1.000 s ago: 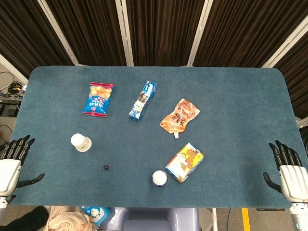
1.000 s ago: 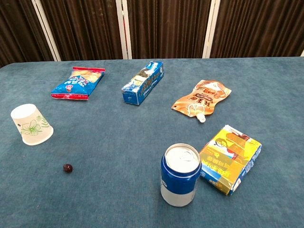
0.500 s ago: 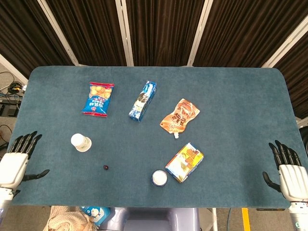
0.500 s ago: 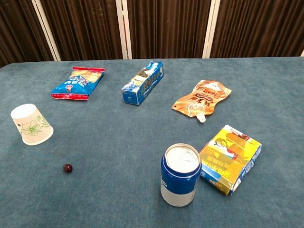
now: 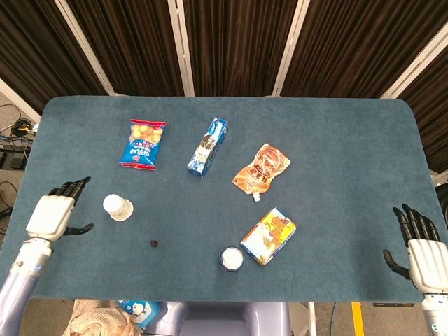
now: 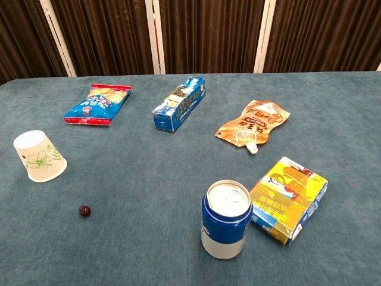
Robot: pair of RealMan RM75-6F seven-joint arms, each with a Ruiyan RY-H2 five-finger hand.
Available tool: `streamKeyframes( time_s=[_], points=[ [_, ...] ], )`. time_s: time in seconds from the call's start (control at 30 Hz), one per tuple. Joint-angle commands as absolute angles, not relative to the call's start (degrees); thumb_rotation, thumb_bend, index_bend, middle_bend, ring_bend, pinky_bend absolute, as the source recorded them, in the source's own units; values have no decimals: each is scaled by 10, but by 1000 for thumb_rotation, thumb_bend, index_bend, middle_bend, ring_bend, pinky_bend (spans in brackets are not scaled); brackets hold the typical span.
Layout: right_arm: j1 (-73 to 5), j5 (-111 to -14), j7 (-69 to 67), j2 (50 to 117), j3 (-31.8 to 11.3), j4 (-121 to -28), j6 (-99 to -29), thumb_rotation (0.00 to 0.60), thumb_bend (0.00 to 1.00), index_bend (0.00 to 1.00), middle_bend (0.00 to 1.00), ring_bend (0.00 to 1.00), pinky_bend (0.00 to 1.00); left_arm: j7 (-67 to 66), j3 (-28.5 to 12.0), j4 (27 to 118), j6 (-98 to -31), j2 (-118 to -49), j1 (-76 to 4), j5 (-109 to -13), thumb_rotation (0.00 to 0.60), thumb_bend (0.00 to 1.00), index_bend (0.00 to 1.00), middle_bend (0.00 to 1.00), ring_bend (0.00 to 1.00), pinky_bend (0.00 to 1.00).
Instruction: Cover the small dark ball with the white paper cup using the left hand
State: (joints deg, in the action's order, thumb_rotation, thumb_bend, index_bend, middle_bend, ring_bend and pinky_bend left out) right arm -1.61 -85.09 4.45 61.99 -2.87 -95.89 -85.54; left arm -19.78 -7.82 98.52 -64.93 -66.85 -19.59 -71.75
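Note:
A white paper cup (image 5: 117, 207) (image 6: 39, 156) with a green print stands upside down on the blue table at the left. The small dark ball (image 5: 154, 243) (image 6: 85, 210) lies on the cloth a little to the right of the cup and nearer the front edge. My left hand (image 5: 54, 213) hovers over the table just left of the cup, fingers apart, holding nothing. My right hand (image 5: 422, 249) stays at the front right corner, fingers spread and empty. Neither hand shows in the chest view.
A blue can (image 5: 232, 259) (image 6: 225, 218) stands near the front edge beside a yellow packet (image 5: 269, 236) (image 6: 288, 198). Further back lie an orange pouch (image 5: 261, 169), a blue box (image 5: 208, 146) and a blue snack bag (image 5: 143, 143).
My left hand has moved in from the table's left edge toward the cup. The right hand, cup and ball have not moved.

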Motion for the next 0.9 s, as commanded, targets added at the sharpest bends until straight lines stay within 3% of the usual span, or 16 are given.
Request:
streamKeyframes(
  time_s=[0.03, 0.63, 0.9],
  points=[
    [-16, -851, 43, 619, -29, -959, -856, 600, 340, 0, 0, 0, 87, -228, -88, 979, -627, -690, -219, -681, 600, 183, 74, 165, 143, 262],
    [-16, -849, 39, 617, -30, -960, -855, 600, 340, 0, 0, 0, 87, -297, -89, 950, -594, -755, -276, -575, 600, 249, 157, 270, 208, 315],
    [-15, -848, 38, 617, -30, -960, -856, 600, 340, 0, 0, 0, 87, -300, -82, 944, -601, -768, -283, -563, 600, 283, 305, 467, 383, 444]
  ],
)
